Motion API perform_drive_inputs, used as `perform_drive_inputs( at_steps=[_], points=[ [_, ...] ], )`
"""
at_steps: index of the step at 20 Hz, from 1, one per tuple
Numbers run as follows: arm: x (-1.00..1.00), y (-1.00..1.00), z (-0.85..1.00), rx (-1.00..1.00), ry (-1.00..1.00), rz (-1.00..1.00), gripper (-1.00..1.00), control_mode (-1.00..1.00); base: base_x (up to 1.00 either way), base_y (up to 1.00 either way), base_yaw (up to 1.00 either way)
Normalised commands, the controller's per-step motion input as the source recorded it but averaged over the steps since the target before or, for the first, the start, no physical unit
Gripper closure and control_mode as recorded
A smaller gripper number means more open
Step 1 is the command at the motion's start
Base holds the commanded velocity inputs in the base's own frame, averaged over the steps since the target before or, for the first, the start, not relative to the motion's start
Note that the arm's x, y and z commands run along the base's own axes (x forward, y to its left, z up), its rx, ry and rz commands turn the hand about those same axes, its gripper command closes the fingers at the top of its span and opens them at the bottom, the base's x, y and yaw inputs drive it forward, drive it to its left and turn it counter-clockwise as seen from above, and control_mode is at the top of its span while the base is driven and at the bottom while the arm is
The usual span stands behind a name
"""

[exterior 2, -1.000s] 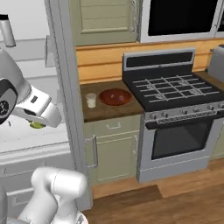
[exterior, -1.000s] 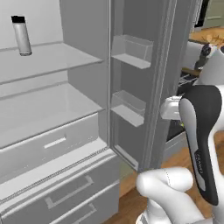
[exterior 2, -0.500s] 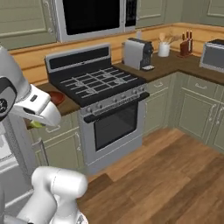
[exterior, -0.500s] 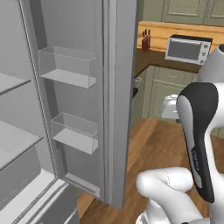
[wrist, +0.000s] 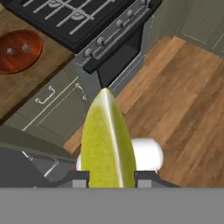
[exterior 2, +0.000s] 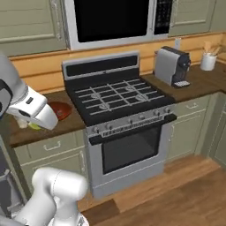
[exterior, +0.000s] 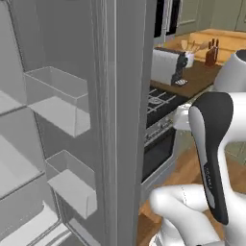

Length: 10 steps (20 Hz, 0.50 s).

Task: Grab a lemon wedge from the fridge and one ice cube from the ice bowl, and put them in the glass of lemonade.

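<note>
**Inspector:** Firstly, the jaws. What is their condition?

**Assistant:** Closed narrowly on the lemon wedge [wrist: 108, 140]. In the hand view the gripper [wrist: 108, 178] has one dark tip on each flank of the wedge, touching it, and the yellow-green wedge stands up between them with its pointed end away from the hand.

**Inspector:** And from the base cameras?

**Assistant:** In the right base view the white hand [exterior 2: 35, 111] points down over the counter's left part, and a small yellow-green patch, the lemon wedge [exterior 2: 34, 126], shows under it. The fingers themselves are too small to make out there.

**Inspector:** What lies beyond the jaws?

**Assistant:** In the hand view, past the wedge's tip, are the dark oven door [wrist: 114, 61] and wooden floor [wrist: 183, 92]. To the upper left of the jaws the ice bowl [wrist: 19, 50] sits on the wooden counter [wrist: 26, 87], reddish-brown, with two pale cubes inside. In the right base view the ice bowl [exterior 2: 59, 110] is just beside the hand, partly hidden by it. A pale shape beside the hand may be the glass; I cannot tell.

**Inspector:** Further out?

**Assistant:** The gas stove [exterior 2: 119, 99] stands beside the bowl, a microwave [exterior 2: 110, 20] above it and a coffee machine [exterior 2: 172, 66] on the far counter. In the left base view the fridge [exterior: 110, 120] stands open, its clear door bins [exterior: 60, 101] showing, well apart from the hand.
</note>
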Motion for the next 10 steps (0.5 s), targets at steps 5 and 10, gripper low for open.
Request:
perform_drive_inputs(
  at_steps=[5, 10],
  points=[
    [0.0, 0.0, 0.0, 0.0, 0.0, 0.0, 1.0, 1.0, 1.0, -0.01, 0.92],
    [0.0, 0.0, 0.0, 0.0, 0.0, 0.0, 1.0, 1.0, 0.94, -0.1, 0.91]
  ],
)
